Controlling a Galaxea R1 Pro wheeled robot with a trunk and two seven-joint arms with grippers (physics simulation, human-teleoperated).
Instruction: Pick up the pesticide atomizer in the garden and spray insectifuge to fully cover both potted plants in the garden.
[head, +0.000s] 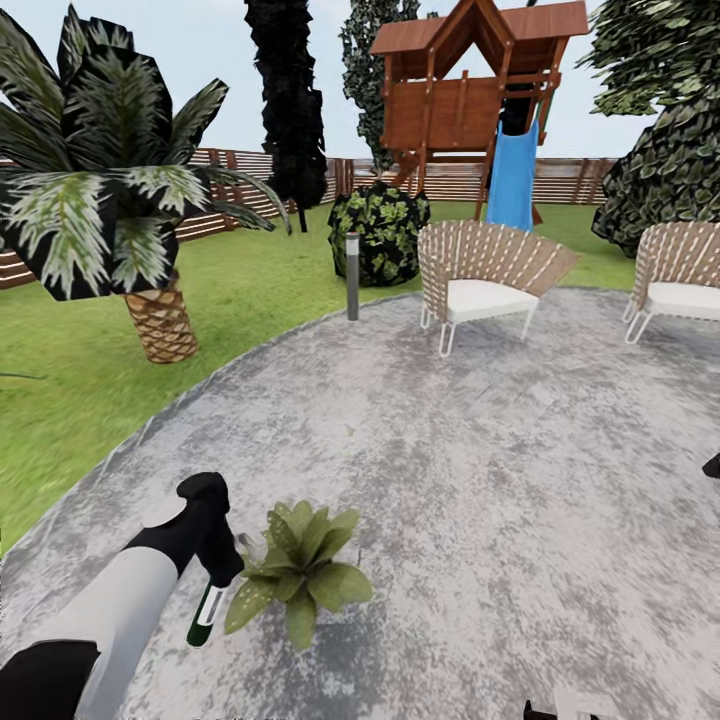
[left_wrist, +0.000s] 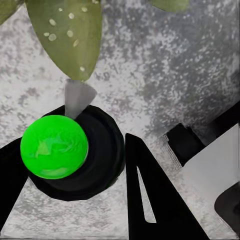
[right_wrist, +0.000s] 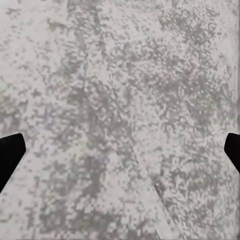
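The garden lawn (head: 250, 290) runs back to a slatted fence (head: 440, 180), with a wooden playhouse (head: 470, 85) and its blue slide (head: 513, 178) at the far side, dark trees (head: 288, 100) beside it and a palm (head: 110, 190) at the left. A round grey patio (head: 480, 470) covers most of the near ground. On its far edge stand two wicker chairs, one (head: 487, 278) near the middle and another (head: 680, 275) at the right, with a round bush (head: 380, 232) and a short grey post (head: 352, 276) just off the paving. Near the front of the patio sits one potted plant (head: 300, 575), a low rosette of green leaves. The left arm (head: 120, 610) reaches down just beside it, and the left gripper (left_wrist: 75, 165) is clamped around the atomizer (head: 205, 615), held tilted with its bottle pointing down toward the paving, right next to the plant. In the left wrist view the atomizer shows as a round black top with a bright green ball on it between the two black fingers (left_wrist: 150, 200), its grey nozzle aimed at a spotted leaf (left_wrist: 67, 35) close in front. In the right wrist view the right gripper (right_wrist: 120, 150) hangs over bare paving, its fingertips (right_wrist: 10, 152) wide apart and holding nothing.
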